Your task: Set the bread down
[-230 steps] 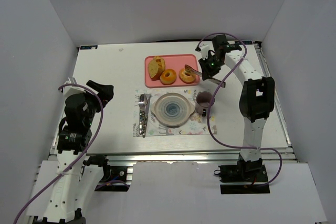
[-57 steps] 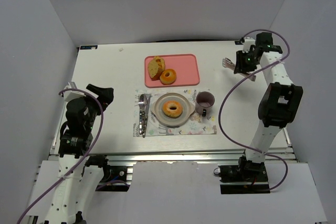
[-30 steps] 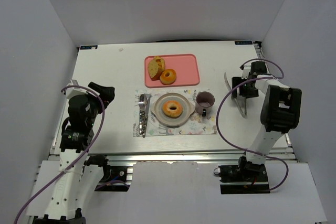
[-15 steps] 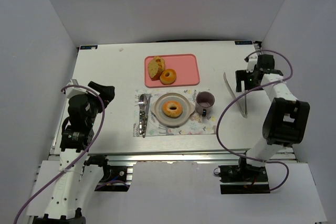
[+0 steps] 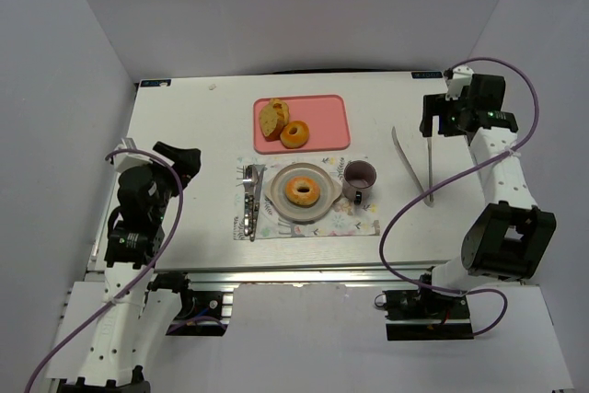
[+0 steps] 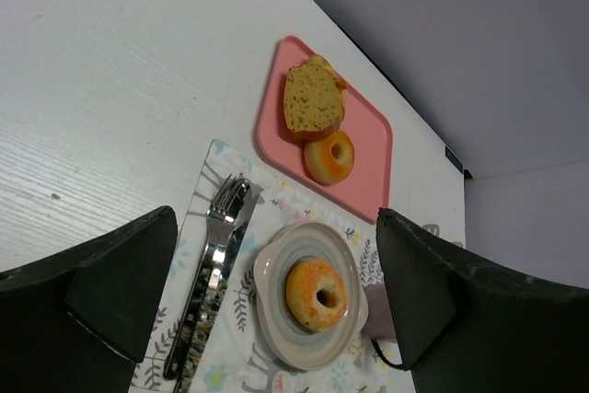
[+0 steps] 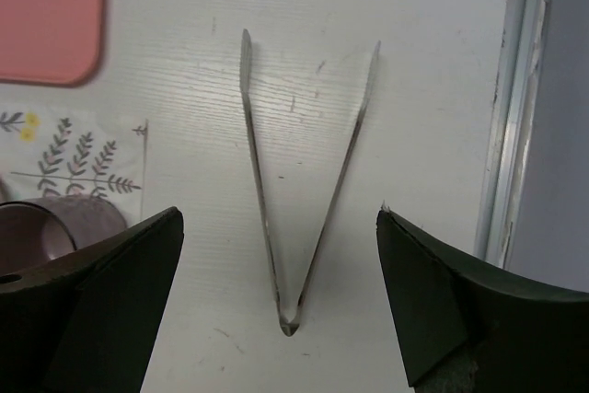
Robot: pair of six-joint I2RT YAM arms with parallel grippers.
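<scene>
Right gripper (image 5: 434,123): jaws wide, holding nothing, hanging over the far right of the table. Tongs (image 7: 288,319) lie flat just below it, apart from the jaws, hinge toward the near edge. Further left is the mug (image 5: 358,175), then the bread (image 5: 302,191) flat on the plate (image 5: 276,202), well apart from this gripper. It is a ring, so no long axis. Left gripper (image 5: 179,158): also wide and empty, about as far off on the other side. Placement looks done.
</scene>
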